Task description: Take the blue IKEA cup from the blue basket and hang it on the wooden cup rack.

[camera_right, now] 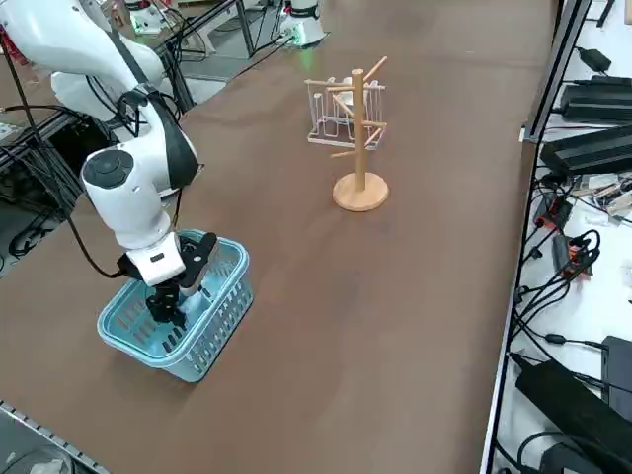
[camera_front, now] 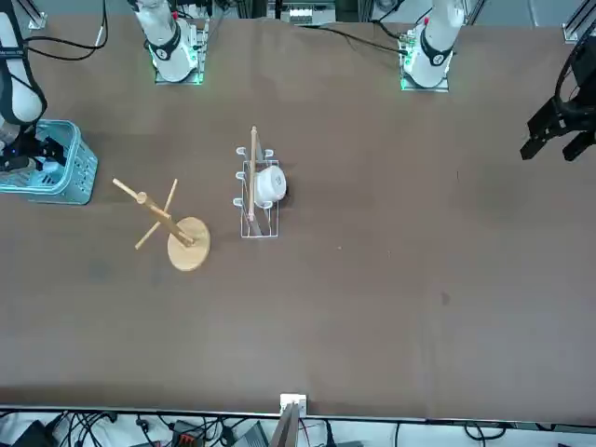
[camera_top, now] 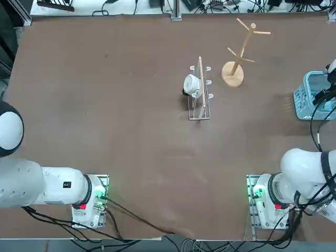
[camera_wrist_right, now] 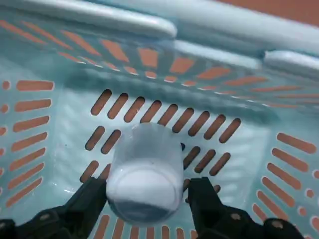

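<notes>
Where cables tangle, 1 brown tabletop spreads.

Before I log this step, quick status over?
Right end effector open, fingers either side of blue cup inside blue basket; nothing seen between them but cup.

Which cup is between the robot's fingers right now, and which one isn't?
The pale blue cup, inside the blue basket. The white cup is on the metal rack.
</notes>
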Available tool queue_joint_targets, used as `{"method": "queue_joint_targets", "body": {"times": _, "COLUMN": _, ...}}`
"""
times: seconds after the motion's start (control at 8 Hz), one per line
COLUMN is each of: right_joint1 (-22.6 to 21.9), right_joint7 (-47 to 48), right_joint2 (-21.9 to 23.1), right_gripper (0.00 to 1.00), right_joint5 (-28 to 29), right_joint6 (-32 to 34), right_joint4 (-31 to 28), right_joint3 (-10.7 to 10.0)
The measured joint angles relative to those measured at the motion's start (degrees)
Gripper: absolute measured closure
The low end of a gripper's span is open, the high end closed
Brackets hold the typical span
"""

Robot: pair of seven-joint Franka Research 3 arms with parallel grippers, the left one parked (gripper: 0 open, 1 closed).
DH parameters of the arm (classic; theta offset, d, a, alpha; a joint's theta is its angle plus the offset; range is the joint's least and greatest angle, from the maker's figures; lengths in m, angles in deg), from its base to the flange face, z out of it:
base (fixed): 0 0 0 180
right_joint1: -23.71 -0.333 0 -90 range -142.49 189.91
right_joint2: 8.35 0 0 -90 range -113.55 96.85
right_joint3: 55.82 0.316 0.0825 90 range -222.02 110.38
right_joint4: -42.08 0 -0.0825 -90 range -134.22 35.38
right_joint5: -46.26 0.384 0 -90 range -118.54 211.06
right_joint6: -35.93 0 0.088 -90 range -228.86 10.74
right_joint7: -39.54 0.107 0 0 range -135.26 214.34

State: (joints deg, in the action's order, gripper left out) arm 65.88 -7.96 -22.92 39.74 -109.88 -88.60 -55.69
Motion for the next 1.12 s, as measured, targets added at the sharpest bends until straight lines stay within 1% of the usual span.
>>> {"method": "queue_joint_targets", "body": {"times": 0.88, "right_joint1": -0.03, "right_joint7": -0.07, "right_joint2": -0.13, "right_gripper": 0.01, "right_joint5": 0.0, "right_joint6": 0.01, "right_joint4": 0.0, "right_joint3": 0.34}}
{"method": "queue_joint_targets", "body": {"times": 1.12, "right_joint1": -0.03, "right_joint7": -0.11, "right_joint2": -0.16, "right_gripper": 0.05, "right_joint5": 0.0, "right_joint6": 0.35, "right_joint4": 0.0, "right_joint3": 0.34}}
